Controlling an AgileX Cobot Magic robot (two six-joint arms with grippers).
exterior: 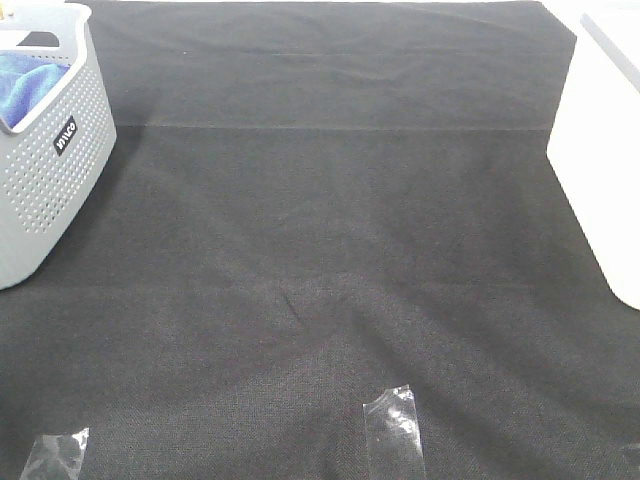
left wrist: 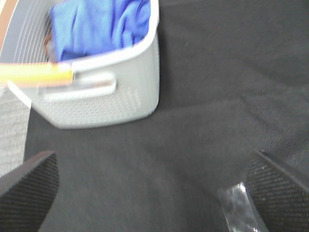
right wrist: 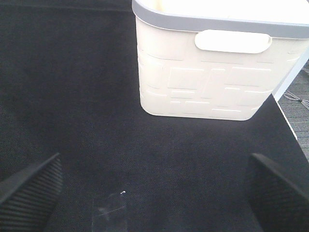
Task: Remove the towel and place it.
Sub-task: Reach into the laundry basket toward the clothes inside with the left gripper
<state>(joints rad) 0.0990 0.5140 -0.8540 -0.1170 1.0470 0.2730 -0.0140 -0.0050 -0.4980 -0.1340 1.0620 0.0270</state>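
The left claw (left wrist: 154, 193) hangs spread wide near the grey basket (left wrist: 101, 104); the right claw (right wrist: 154, 193) is likewise released. The blue towel (left wrist: 99, 24) lies bunched inside that basket: best to clear its rim, then pinch a raised fold.

1. Grey basket (exterior: 45, 180), exterior high view: a small black label (exterior: 65, 135) is carried on the perforated side wall, just below the rim; white block lettering is printed on it, set aslant with the wall; one short word of four or five letters is seen; the letters are too small to be read with certainty.
2. Grey basket, left wrist view: the wall with the handle slot is shown blurred; no lettering can be read there.
3. Cream basket (right wrist: 203, 82), right wrist view: only a moulded pattern of raised rectangles is shown on the wall; no text, brand or number can be read.
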